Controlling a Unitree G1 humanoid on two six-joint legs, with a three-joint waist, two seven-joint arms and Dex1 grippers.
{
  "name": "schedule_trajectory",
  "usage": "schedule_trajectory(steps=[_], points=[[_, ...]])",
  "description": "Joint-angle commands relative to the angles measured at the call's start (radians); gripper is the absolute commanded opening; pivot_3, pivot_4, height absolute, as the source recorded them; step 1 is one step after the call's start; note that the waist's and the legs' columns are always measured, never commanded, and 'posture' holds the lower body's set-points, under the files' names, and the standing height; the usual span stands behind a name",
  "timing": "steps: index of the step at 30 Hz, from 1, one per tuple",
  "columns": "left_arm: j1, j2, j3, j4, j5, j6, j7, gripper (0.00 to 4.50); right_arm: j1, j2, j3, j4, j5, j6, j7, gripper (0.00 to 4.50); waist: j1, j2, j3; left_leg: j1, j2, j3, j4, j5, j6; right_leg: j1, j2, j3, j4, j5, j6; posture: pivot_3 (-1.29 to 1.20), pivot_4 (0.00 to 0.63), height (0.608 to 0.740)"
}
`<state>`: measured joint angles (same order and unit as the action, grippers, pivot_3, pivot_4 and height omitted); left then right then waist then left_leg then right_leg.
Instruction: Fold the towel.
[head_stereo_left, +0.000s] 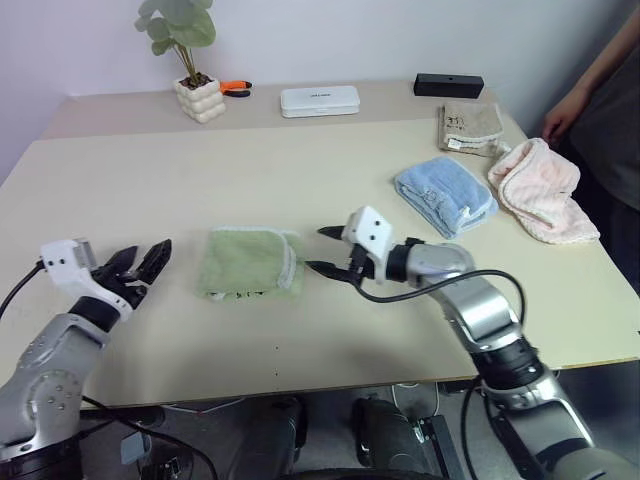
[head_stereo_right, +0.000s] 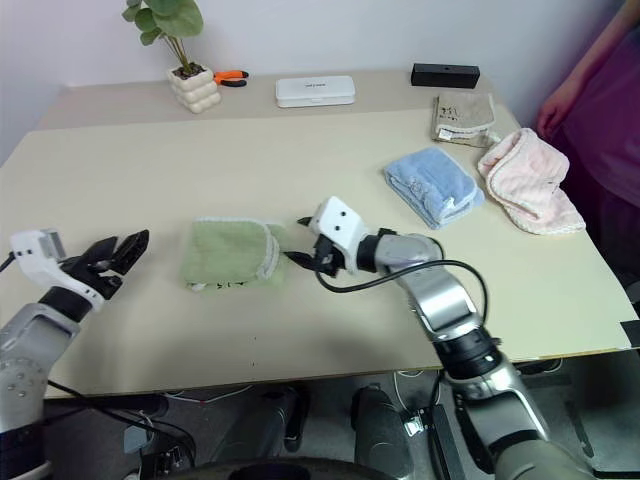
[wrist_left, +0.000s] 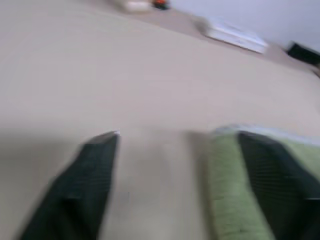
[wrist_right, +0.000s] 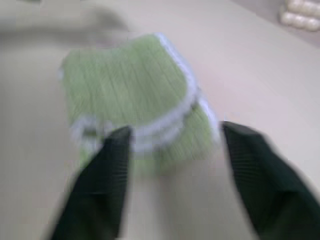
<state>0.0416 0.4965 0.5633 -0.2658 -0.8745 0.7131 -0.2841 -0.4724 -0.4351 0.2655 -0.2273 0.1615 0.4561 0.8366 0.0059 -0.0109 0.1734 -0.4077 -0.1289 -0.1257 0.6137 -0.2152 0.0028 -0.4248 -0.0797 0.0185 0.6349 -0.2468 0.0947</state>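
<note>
The light green towel (head_stereo_left: 250, 263) lies folded into a small rectangle on the table (head_stereo_left: 150, 180), its white-edged layers facing my right gripper. My right gripper (head_stereo_left: 315, 250) hovers just off the towel's right edge, open, with nothing between its fingers. In the right wrist view the towel (wrist_right: 130, 85) lies just beyond the spread black fingertips (wrist_right: 120, 137). My left gripper (head_stereo_left: 140, 265) stands open a short way left of the towel, apart from it. Seen from the left wrist, the towel's edge (wrist_left: 225, 190) sits beside one finger (wrist_left: 95, 170).
A light blue folded towel (head_stereo_left: 443, 195), a pink fluffy towel (head_stereo_left: 540, 190) and a beige cloth (head_stereo_left: 470, 128) lie at the right. A potted plant (head_stereo_left: 198, 97), an orange tool (head_stereo_left: 235, 87), a white case (head_stereo_left: 319, 100) and a black box (head_stereo_left: 448, 85) line the far edge. A person (head_stereo_left: 600, 90) stands at the right.
</note>
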Motion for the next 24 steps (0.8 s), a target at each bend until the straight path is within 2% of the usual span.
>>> schedule_trajectory(steps=[1,11,14,21,24], points=[[-0.013,-0.006,-0.025,-0.002,-0.087,0.104,0.003,4.50,0.025,-0.047,0.027,-0.055,-0.020,-0.079,0.049,4.45,0.000,0.000,0.000,0.000,0.000,0.000,0.000,0.000,0.000,0.000,0.000,0.000,0.000,0.000,0.000,0.00,0.150,0.738],[-0.099,-0.124,-0.154,0.008,-0.212,0.267,0.055,4.50,0.050,-0.042,0.059,-0.057,-0.061,-0.140,0.026,4.45,0.006,-0.001,0.000,0.000,0.000,0.000,0.001,0.000,0.000,0.001,0.000,0.000,0.000,0.000,0.000,0.00,0.150,0.738],[-0.101,-0.134,-0.174,0.001,-0.209,0.280,0.067,3.74,0.063,-0.043,0.066,-0.060,-0.074,-0.150,0.015,4.50,0.008,-0.001,0.000,0.000,0.000,0.000,0.001,0.000,0.000,0.001,0.000,0.000,0.000,0.000,0.000,0.00,0.150,0.738],[-0.102,-0.135,-0.161,-0.002,-0.226,0.281,0.071,0.20,0.070,-0.040,0.060,-0.065,-0.080,-0.150,-0.009,4.50,0.007,-0.001,0.000,0.000,0.000,0.000,0.001,0.000,-0.001,0.000,0.000,0.000,0.000,0.000,0.000,0.00,0.150,0.738],[-0.143,-0.163,-0.087,0.012,-0.206,0.165,0.099,0.09,0.066,-0.042,0.059,-0.062,-0.083,-0.152,-0.016,4.50,0.007,-0.001,0.000,0.000,0.000,0.000,0.001,0.000,0.000,0.000,0.000,0.000,0.000,0.000,0.000,0.00,0.150,0.738]])
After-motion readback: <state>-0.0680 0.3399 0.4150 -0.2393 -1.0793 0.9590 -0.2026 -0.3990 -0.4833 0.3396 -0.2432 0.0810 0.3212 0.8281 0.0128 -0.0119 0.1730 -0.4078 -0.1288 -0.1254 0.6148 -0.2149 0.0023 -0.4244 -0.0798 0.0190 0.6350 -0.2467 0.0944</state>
